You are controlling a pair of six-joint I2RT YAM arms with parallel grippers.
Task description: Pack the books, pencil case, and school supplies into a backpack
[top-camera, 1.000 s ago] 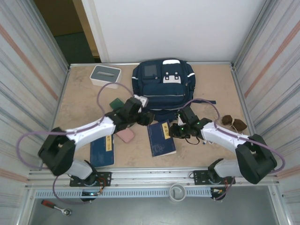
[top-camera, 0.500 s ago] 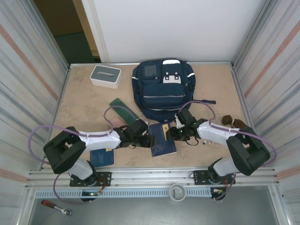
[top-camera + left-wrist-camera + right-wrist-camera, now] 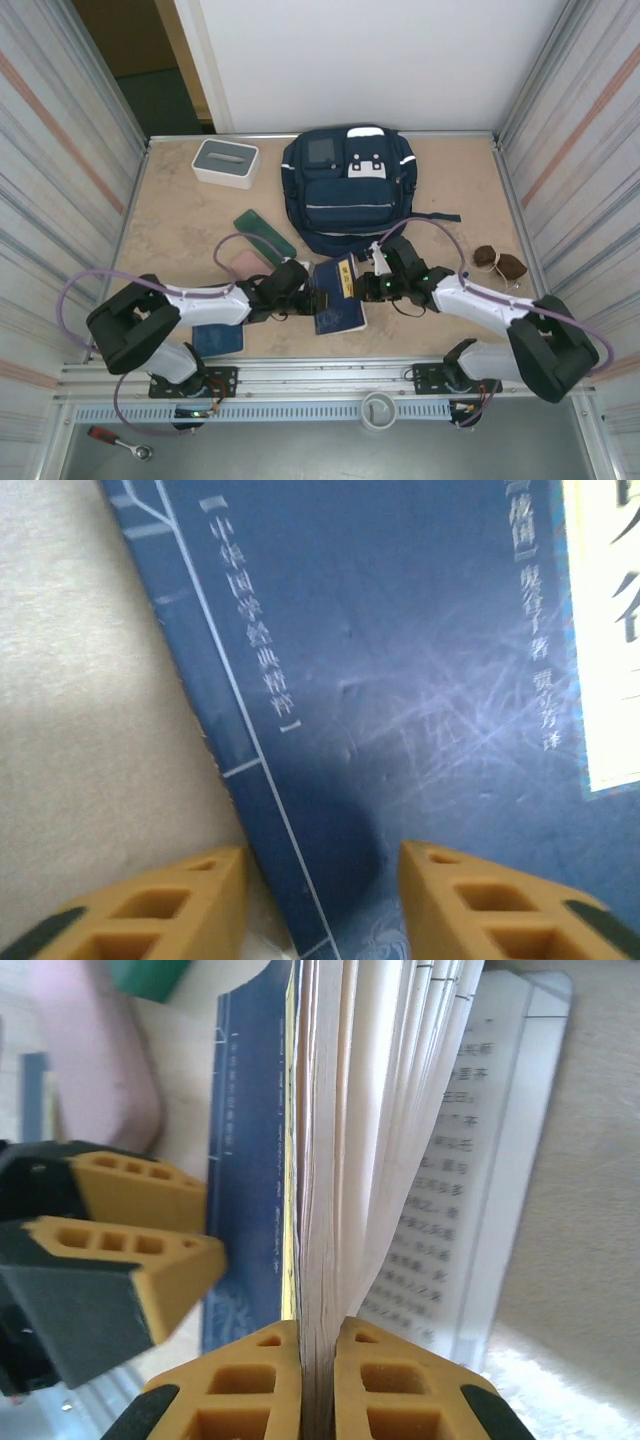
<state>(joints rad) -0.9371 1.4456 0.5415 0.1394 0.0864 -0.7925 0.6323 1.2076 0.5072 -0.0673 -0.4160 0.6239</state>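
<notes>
Two hands work one book. The right hand [image 3: 318, 1335] is pinched shut on the front cover plus a wad of pages of the middle book [image 3: 338, 300]. That book lies on the table [image 3: 190, 215] just in front of the backpack [image 3: 348, 190], between the two arms. The left hand [image 3: 322, 865] is part-open and holds nothing. One finger is over bare table and one over the navy cover, so it straddles the book's edge. We judge the book light, thin and floppy. It is a softcover with a slick, scuffed cover, so it will sag and fan when lifted by a few leaves. The right wrist view shows exactly that: the pinched part stands up while the rest splays flat. Pages could slip or tear in such a grip. A better hold would be the whole closed block at the spine or a long edge, with the other hand steadying it. We cannot count the pinched pages, nor tell whether the back cover is lifting. From above, both wrists cover the book's side edges. The other book [image 3: 217, 338] sits near the left base, partly under the left arm. A green thing [image 3: 265, 235] and a pink thing [image 3: 243, 263] lie beside that arm, and we cannot tell whether they are cases or supplies. We also cannot tell whether the backpack is unzipped.
</notes>
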